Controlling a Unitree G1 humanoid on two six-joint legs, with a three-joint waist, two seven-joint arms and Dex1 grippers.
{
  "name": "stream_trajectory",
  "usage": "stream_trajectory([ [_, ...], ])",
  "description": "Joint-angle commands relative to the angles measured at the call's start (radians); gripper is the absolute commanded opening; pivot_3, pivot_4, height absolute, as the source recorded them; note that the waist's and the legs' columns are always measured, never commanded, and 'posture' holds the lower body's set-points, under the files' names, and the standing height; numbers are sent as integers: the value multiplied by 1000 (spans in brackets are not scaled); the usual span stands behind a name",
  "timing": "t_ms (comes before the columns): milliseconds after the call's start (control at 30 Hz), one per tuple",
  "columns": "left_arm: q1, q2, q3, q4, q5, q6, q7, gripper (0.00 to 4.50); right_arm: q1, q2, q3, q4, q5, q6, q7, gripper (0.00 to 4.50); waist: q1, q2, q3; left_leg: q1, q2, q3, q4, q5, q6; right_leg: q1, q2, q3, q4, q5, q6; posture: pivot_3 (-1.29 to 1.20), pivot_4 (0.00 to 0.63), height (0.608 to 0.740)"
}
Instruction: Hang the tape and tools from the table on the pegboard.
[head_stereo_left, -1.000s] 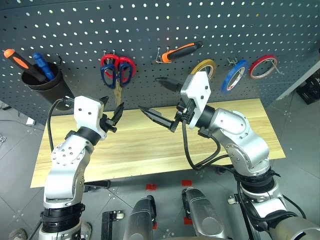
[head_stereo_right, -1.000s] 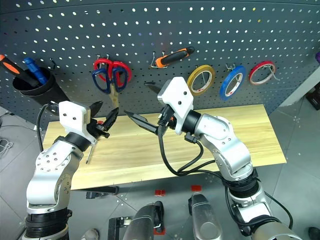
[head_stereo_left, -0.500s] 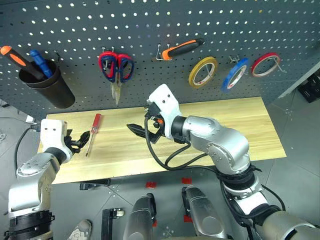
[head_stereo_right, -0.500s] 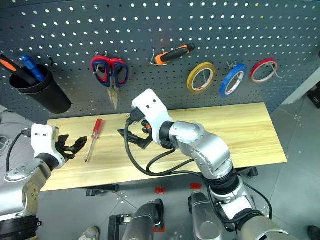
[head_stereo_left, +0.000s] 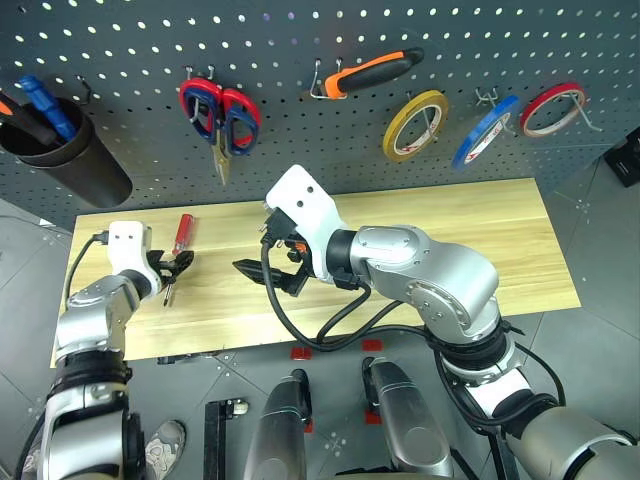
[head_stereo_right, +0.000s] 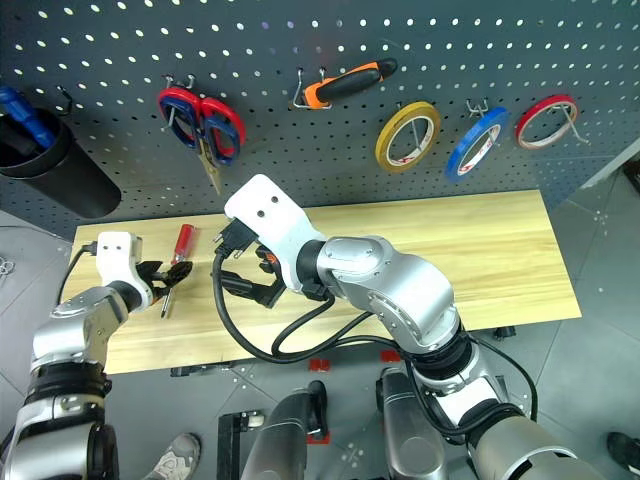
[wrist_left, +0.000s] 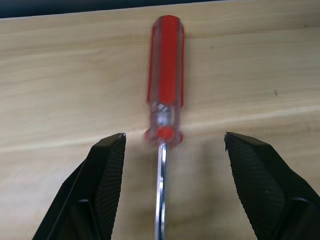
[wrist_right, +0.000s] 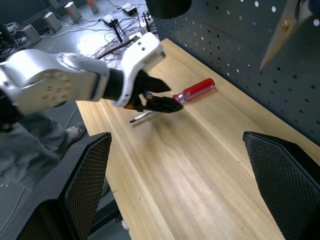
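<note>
The screwdriver (wrist_left: 165, 85) lies flat on the tabletop (head_stereo_left: 480, 240), near its left end, with the shaft pointing toward the near edge. The left gripper (wrist_left: 172, 165) straddles the shaft just below the red handle, fingers (wrist_left: 107, 170) wide on either side and not touching it. The right gripper (head_stereo_left: 268, 275) hovers over the tabletop's middle, its fingers spread wide and empty. On the pegboard (head_stereo_left: 300, 110) above hang red-handled scissors (head_stereo_left: 220, 110), an orange-and-black-handled tool and the blue tape (head_stereo_left: 485, 132).
</note>
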Motion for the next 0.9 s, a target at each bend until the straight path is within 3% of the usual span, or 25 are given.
stream_trajectory([
  [33,-57,21,-18,138,39,-68,9,3317,-20,17,-5,-54,20,15,-8,4500,-8,-1,2,0,0,0,1,0,0,0,0,0,0,0,0,-325,505,740],
  [67,-80,24,-25,183,49,-77,17,3317,-19,17,-7,-55,22,19,-11,4500,-12,-1,4,-1,0,1,2,0,0,0,0,0,0,0,0,-327,505,740],
  [167,-156,34,-29,332,78,-140,62,2704,-17,9,-10,-59,21,31,-17,4500,-16,-3,11,-1,0,1,4,-1,1,0,-1,0,1,0,0,-341,504,740],
  [367,-208,52,-46,457,106,-180,69,943,-20,-19,-5,-54,10,11,-20,4500,-21,-3,15,0,0,1,10,-3,5,0,-1,-1,7,0,0,-344,478,740],
  [500,-177,67,-61,439,112,-185,30,890,-12,-47,11,-46,4,-23,-12,4500,-29,-3,15,0,0,1,11,-2,4,0,-1,-2,8,0,1,-334,443,740],
  [633,73,69,18,55,29,-160,2,890,21,-165,1,-85,18,-101,69,4500,-46,-5,13,0,0,1,10,0,0,-1,-2,-1,8,0,0,-321,397,740],
  [800,438,-36,109,-584,-67,-72,69,890,92,-233,-71,-101,56,-307,191,4500,-40,-9,10,-2,0,1,8,0,-1,-3,-4,-4,6,0,0,-294,344,740],
  [900,574,-94,128,-850,-83,-25,124,890,105,-255,-117,-107,104,-369,264,4500,-25,-11,6,-3,-1,1,9,0,-1,-1,-5,-6,3,0,0,-280,319,740],
])
